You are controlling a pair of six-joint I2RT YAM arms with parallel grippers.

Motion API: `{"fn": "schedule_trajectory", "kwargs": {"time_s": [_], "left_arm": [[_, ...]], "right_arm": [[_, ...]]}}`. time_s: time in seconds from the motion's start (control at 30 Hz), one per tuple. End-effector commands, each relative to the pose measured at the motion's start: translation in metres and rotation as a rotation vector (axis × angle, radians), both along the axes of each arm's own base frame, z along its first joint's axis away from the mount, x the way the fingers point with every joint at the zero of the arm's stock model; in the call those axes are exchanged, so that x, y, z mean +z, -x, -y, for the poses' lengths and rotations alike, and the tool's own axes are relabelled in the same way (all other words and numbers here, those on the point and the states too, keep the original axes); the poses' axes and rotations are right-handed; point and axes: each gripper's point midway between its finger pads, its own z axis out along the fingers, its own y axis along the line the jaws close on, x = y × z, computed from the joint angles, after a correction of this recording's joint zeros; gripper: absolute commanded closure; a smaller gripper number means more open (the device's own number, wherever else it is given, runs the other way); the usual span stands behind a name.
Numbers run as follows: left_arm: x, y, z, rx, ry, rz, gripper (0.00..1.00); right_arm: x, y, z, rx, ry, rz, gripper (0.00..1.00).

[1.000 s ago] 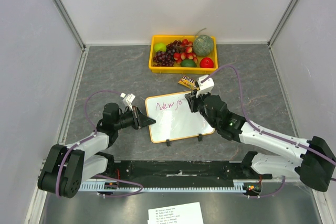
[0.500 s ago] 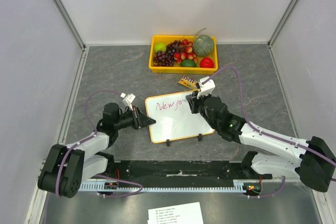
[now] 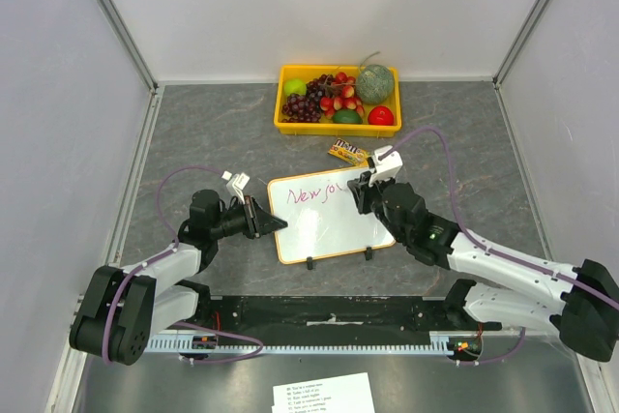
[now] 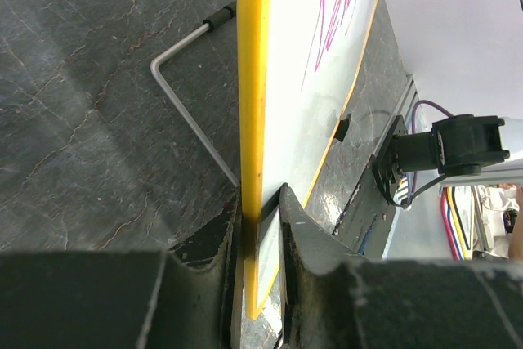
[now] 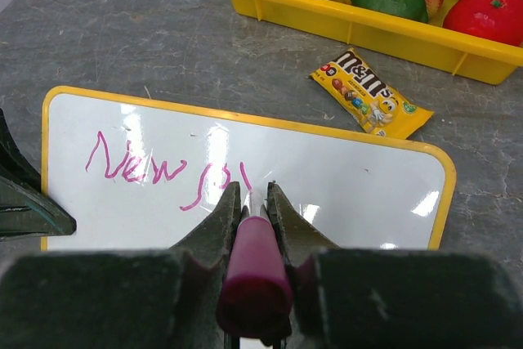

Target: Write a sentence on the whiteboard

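The whiteboard (image 3: pixel 329 224), white with a yellow-orange frame, stands tilted on the table's middle. It also shows in the right wrist view (image 5: pixel 343 185) and edge-on in the left wrist view (image 4: pixel 255 120). Pink cursive lettering, the sentence (image 3: pixel 314 192), reads "New" plus a few more strokes (image 5: pixel 155 169). My left gripper (image 3: pixel 276 223) is shut on the board's left edge (image 4: pixel 260 234). My right gripper (image 3: pixel 360 191) is shut on a pink-capped marker (image 5: pixel 255 271), its tip on the board beside the last stroke (image 5: pixel 245 176).
A yellow tray (image 3: pixel 337 126) of fruit stands behind the board. A yellow candy packet (image 3: pixel 345 152) lies between tray and board, also in the right wrist view (image 5: pixel 369 104). A printed paper sheet (image 3: pixel 324 394) lies at the bottom edge. The board's wire stand (image 4: pixel 184 104) rests on the table.
My right gripper has moved right along the board with the marker, adding strokes after "New". The left gripper and board have stayed still.
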Motion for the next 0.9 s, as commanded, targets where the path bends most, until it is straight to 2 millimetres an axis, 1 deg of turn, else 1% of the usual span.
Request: {"fn": "schedule_trajectory", "kwargs": {"time_s": [0.0,0.13,0.2,0.57,0.63,0.87], "left_arm": [[-0.003,-0.011,-0.004,0.034,-0.043,0.047,0.98],[-0.004,-0.011,-0.004,0.032,-0.044,0.047,0.98],[-0.003,-0.01,-0.004,0.033,-0.044,0.047,0.98],[-0.003,-0.011,-0.004,0.034,-0.044,0.048,0.98],[-0.003,-0.011,-0.004,0.034,-0.043,0.049,0.98],[-0.003,-0.011,-0.004,0.035,-0.045,0.051,0.98]], "right_arm": [[0.014,-0.001,0.007,-0.023,-0.014,0.019,1.0],[0.033,-0.005,0.009,-0.048,-0.042,0.058,1.0],[0.038,-0.007,0.009,-0.055,-0.045,0.068,1.0],[0.046,-0.016,-0.002,-0.05,-0.06,0.086,1.0],[0.044,-0.018,-0.002,-0.055,-0.053,0.083,1.0],[0.027,-0.025,0.002,-0.081,-0.032,0.056,1.0]]}}
